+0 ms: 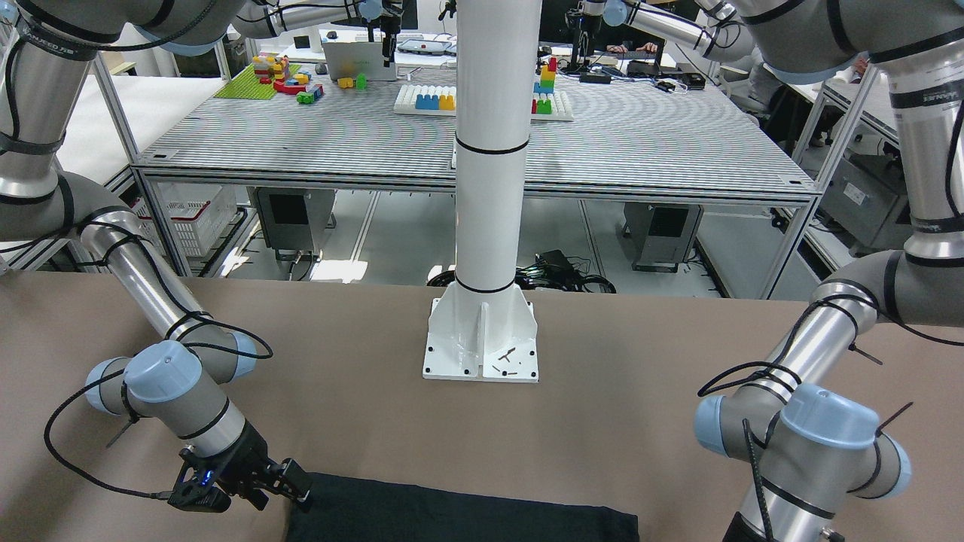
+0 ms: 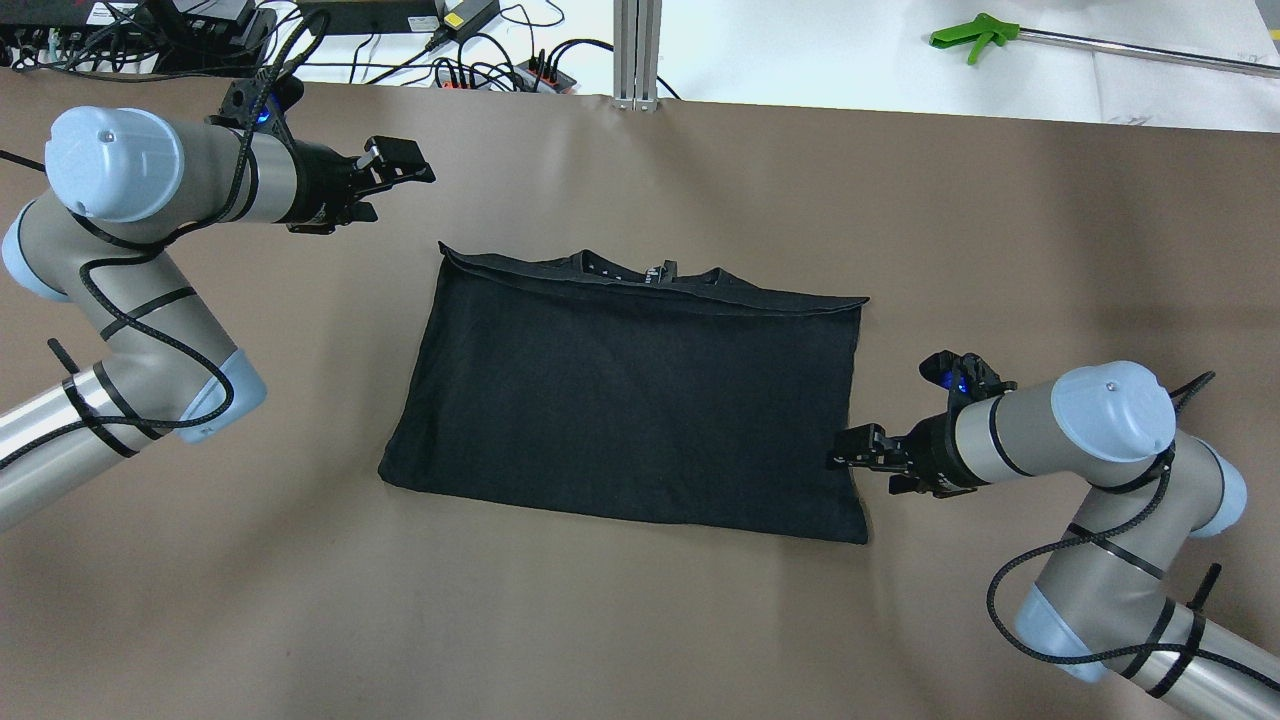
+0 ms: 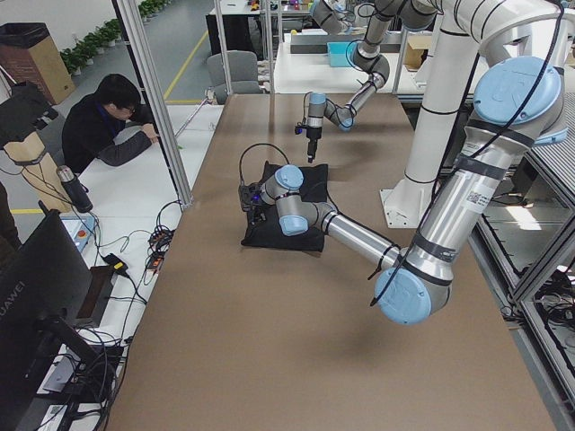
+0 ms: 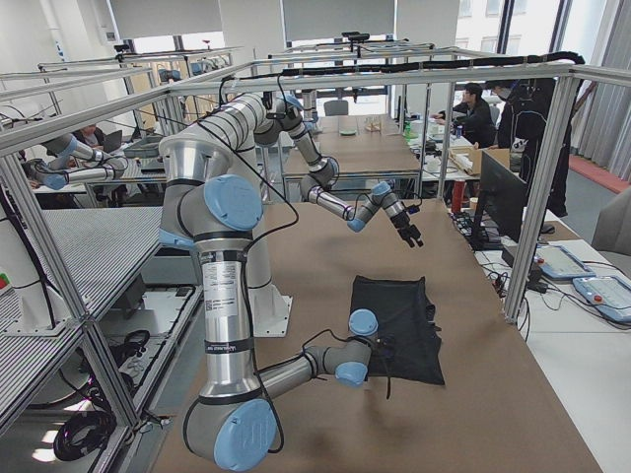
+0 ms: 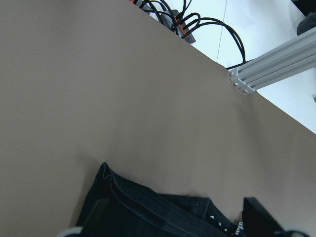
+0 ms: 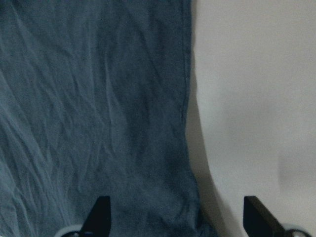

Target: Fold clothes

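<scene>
The black garment [image 2: 630,400] lies folded into a flat rectangle mid-table, its collar edge on the far side. It also shows in the front view [image 1: 452,516] and both side views [image 3: 313,184] [image 4: 404,315]. My left gripper [image 2: 395,188] is open and empty, above bare table beyond the garment's far left corner; its wrist view shows that corner [image 5: 148,217] between the spread fingers. My right gripper [image 2: 838,455] is open, low at the garment's right edge near the near corner. Its wrist view shows the side edge [image 6: 187,98] running between the fingertips [image 6: 101,212].
The white pillar's base [image 1: 482,339] is bolted to the table on the robot's side. An aluminium post [image 2: 635,50], cables [image 2: 480,60] and a green tool [image 2: 975,38] lie past the far edge. A seated operator [image 3: 112,121] is beside the table.
</scene>
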`<state>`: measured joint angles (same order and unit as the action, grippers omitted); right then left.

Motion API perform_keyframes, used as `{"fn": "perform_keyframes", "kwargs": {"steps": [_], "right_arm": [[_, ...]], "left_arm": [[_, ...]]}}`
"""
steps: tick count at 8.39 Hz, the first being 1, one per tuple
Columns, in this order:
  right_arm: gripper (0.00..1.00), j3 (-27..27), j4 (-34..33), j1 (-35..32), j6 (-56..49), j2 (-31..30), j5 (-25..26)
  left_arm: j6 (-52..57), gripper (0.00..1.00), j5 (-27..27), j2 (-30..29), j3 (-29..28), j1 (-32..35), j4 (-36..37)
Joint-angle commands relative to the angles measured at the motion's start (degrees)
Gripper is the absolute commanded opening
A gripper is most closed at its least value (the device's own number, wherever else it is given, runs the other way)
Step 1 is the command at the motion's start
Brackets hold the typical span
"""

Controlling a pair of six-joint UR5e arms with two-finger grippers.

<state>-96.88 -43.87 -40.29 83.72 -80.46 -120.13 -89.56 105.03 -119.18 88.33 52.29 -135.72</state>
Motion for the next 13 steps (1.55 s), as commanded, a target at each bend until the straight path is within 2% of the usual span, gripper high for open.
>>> {"fn": "perform_keyframes", "kwargs": {"steps": [1,4,5,6,7,8,11,13], "right_arm": [[0.94,-0.32,0.1,2.22,0.39,-2.16,0.51],[0.91,-0.15,0.1,3.28,0.39,-1.81,0.77],[0.86,-0.32,0.1,3.37,0.39,-1.46,0.78],[0.55,-0.41,0.1,3.37,0.39,-1.28,0.78],[0.19,-0.41,0.1,3.72,0.39,-1.28,0.78],[0.0,-0.41,0.1,3.9,0.39,-1.19,0.78],[0.0,-2.15,-0.08,4.34,0.39,-1.19,-0.54],[0.0,-9.26,-0.43,7.92,0.48,-2.5,-1.68]], "left_arm": [[0.0,0.94,-0.09,0.08,0.52,0.0,0.01],[0.44,0.94,-0.18,0.44,0.52,0.0,-0.07],[0.44,0.94,-0.09,0.52,0.52,0.09,-0.07],[0.44,0.94,-0.09,0.52,0.52,0.0,-0.07],[0.44,0.94,-0.18,0.52,0.44,0.0,-0.07],[0.44,0.94,-0.18,0.52,0.43,0.0,-0.07],[0.53,0.94,-0.18,0.52,0.35,0.0,-0.07],[0.53,0.94,-0.44,0.61,0.78,0.09,-0.07]]}}
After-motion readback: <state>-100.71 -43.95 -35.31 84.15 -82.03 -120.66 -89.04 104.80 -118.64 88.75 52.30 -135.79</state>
